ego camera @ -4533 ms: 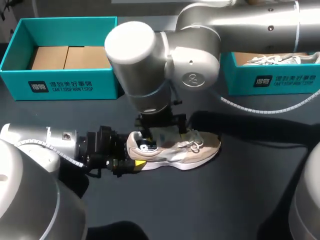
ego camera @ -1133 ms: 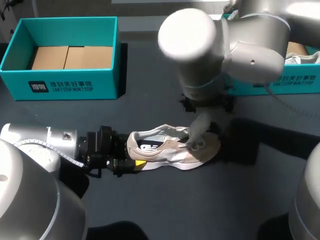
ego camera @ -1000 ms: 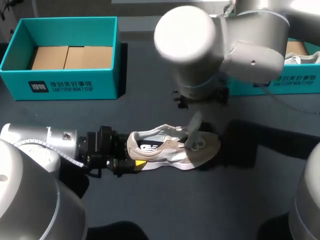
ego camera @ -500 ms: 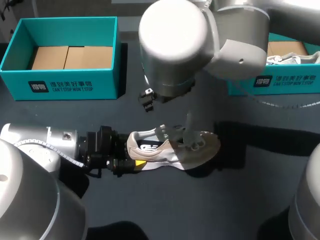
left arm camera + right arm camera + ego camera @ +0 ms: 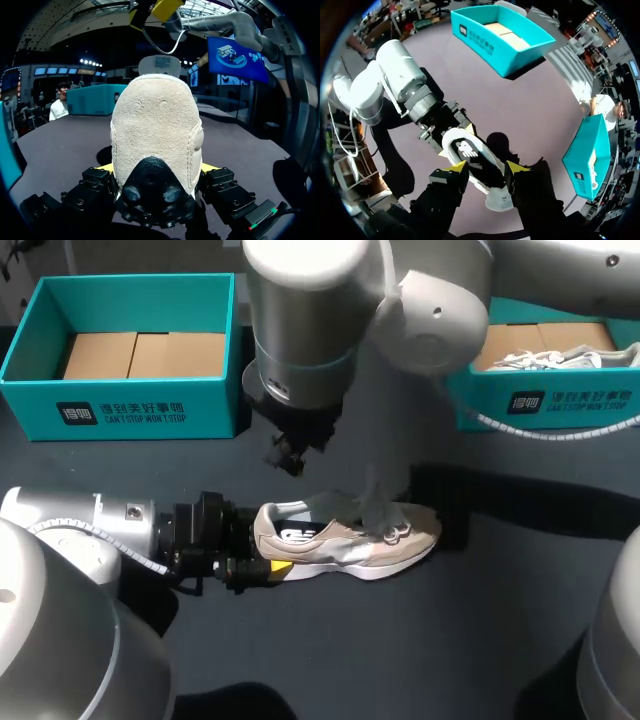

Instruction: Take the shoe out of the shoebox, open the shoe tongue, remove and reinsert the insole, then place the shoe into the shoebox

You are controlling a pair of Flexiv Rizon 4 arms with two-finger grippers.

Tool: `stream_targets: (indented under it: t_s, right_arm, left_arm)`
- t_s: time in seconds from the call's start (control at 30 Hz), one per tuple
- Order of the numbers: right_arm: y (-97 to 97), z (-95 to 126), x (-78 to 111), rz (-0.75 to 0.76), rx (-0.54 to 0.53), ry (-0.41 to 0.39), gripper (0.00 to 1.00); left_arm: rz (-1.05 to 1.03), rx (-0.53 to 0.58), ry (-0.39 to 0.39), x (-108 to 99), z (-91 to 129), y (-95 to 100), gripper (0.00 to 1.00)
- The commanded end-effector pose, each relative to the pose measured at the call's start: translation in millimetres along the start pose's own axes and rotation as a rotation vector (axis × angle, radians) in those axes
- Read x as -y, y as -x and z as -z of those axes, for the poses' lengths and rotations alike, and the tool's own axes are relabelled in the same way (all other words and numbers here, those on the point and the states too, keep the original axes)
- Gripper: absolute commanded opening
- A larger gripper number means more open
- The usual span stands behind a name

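A beige and white shoe (image 5: 385, 545) stands on the dark table (image 5: 420, 640), toe pointing right. Its grey tongue (image 5: 377, 490) is pulled up and stands upright. A dark insole with a white logo (image 5: 465, 149) shows in the shoe's opening. My left gripper (image 5: 262, 558) lies low on the table, shut on the shoe's heel (image 5: 155, 125) from both sides. My right gripper (image 5: 487, 170) hangs well above the heel end of the shoe (image 5: 470, 155). Its fingers are apart and nothing sits between them. From the head camera the right gripper (image 5: 287, 452) shows below its wrist.
A teal shoebox (image 5: 130, 412) with a cardboard liner stands at the back left, also visible from the right wrist (image 5: 500, 35). A second teal box (image 5: 545, 402) at the back right holds another white shoe (image 5: 560, 358). Bare table lies in front of the shoe.
My right arm has risen from the tongue to above the heel, leaving the tongue standing up. The shoe and my left gripper have stayed put.
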State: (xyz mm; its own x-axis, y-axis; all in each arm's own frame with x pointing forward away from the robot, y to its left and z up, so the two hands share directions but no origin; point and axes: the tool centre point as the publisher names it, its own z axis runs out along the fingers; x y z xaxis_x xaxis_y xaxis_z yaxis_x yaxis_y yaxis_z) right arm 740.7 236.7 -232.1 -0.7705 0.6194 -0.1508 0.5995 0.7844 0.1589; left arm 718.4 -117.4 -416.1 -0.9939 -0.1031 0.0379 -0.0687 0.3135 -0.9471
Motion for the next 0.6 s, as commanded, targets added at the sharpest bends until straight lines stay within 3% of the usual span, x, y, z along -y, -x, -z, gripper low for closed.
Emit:
stream_targets:
  t_s: [0.03,0.43,0.5,0.57,0.6]
  right_arm:
    - [9.4,1.2,0.4,0.026,-0.042,-0.003,0.00]
    - [9.4,1.2,0.4,0.026,-0.042,-0.003,0.00]
    - [0.1,-10.9,11.4,0.120,-0.063,0.073,0.00]
    - [-11.8,-20.3,18.0,0.308,-0.097,0.129,0.00]
    - [-14.7,-25.1,21.8,0.339,-0.092,0.064,0.00]
  left_arm:
    - [0.001,0.003,0.001,-4.6,-2.5,-1.2,0.00]
    - [0.001,0.003,0.001,-4.6,-2.5,-1.2,0.00]
    - [0.001,0.003,0.001,-4.6,-2.5,-1.2,0.00]
    - [0.001,0.003,0.001,-4.6,-2.5,-1.2,0.00]
    - [0.001,0.003,0.001,-4.6,-2.5,-1.2,0.00]
